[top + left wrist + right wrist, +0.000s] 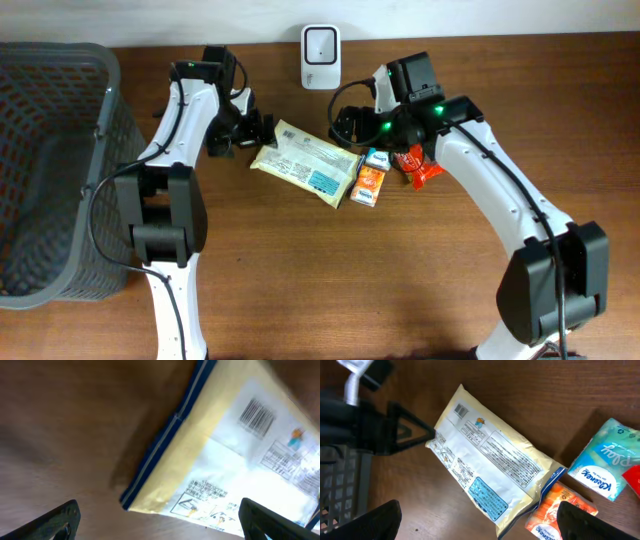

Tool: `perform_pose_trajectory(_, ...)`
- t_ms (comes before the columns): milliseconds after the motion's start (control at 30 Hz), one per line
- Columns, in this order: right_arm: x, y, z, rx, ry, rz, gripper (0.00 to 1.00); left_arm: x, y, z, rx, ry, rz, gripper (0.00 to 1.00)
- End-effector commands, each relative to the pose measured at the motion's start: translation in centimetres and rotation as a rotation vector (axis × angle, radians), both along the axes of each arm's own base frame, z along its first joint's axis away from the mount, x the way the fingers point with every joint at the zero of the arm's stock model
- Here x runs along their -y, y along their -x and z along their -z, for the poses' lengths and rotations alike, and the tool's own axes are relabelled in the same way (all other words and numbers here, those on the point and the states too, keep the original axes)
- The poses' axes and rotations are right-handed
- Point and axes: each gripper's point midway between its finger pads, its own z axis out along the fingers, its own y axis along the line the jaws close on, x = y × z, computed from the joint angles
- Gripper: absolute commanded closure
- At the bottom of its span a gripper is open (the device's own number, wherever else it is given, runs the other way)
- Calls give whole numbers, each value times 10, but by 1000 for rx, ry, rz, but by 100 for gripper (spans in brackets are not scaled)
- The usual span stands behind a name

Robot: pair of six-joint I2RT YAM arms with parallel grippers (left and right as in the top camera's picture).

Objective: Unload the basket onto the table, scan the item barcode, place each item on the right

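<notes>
Two grippers hanging open here, left gripper (160,521) and right gripper (477,521), nothing held. The yellow packet (305,164) lies flat mid-frame in the overhead view, barcode (256,416) face-up. I'd pinch an edge clear of the barcode, then tilt that face toward the scanner (320,43) at top centre.

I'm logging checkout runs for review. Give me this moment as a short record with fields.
item: yellow packet, flat on the table
barcode: face up, at the packet's end nearest the left claw
scanner: white unit at the table's far edge, apart from the packet
left claw: open, holding nothing
right claw: open, holding nothing
nearby: Kleenex tissue pack, orange pack, red packet
beside left arm: mesh basket
</notes>
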Motion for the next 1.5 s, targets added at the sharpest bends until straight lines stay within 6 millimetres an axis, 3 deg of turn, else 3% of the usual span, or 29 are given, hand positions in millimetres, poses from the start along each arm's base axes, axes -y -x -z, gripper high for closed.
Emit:
perform_pose_trajectory(0,1,-1,-20,64,6,-21,1,20,37,27,-140,139,19,0)
perform_pose_trajectory(67,1,-1,-20,67,8,-25,1,30,50,35,-186,208,11,3)
perform_pose_trajectory(167,2,-1,-20,69,11,-23,1,40,40,31,-144,274,14,4)
perform_pose_trajectory(233,2,-1,-20,68,12,-23,1,43,16,32,-35,282,29,14)
perform_pose_trajectory(367,7,-1,-17,81,49,-31,1,39,-6,34,67,251,41,39)
perform_pose_trajectory(400,9,-2,-16,82,60,-23,1,36,-7,36,69,228,39,50)
perform_pose_trajectory(467,11,-3,-15,83,76,-14,1,30,-9,38,77,197,35,100)
perform_pose_trajectory(600,12,-4,-13,80,80,-12,1,26,-15,15,74,216,23,100)
perform_pose_trajectory(767,13,-7,-11,93,96,-5,1,6,-32,-59,138,69,19,100)
perform_pose_trajectory(867,1,-8,-1,93,100,-35,1,-5,-32,-87,162,-18,8,100)
perform_pose_trajectory(933,0,-10,5,84,103,-37,1,-32,-32,-102,182,-170,-30,100)
perform_pose_trajectory(1000,0,-11,6,85,103,-36,1,-85,-29,-136,230,-470,-130,100)
perform_pose_trajectory(1067,-1,-11,5,87,102,-36,1,-97,-28,-150,254,-544,-139,100)
perform_pose_trajectory(1133,-1,-11,5,87,102,-36,1,-104,-26,-152,252,-597,-141,100)
perform_pose_trajectory(1300,-1,-12,5,91,100,-36,1,-65,-32,-130,258,-600,-58,100)
perform_pose_trajectory(1367,-1,-11,6,85,103,-37,1,-35,-42,-116,299,-560,-50,100)
perform_pose_trajectory(1467,1,-9,7,73,107,-37,1,43,-43,-86,300,-305,-7,100)
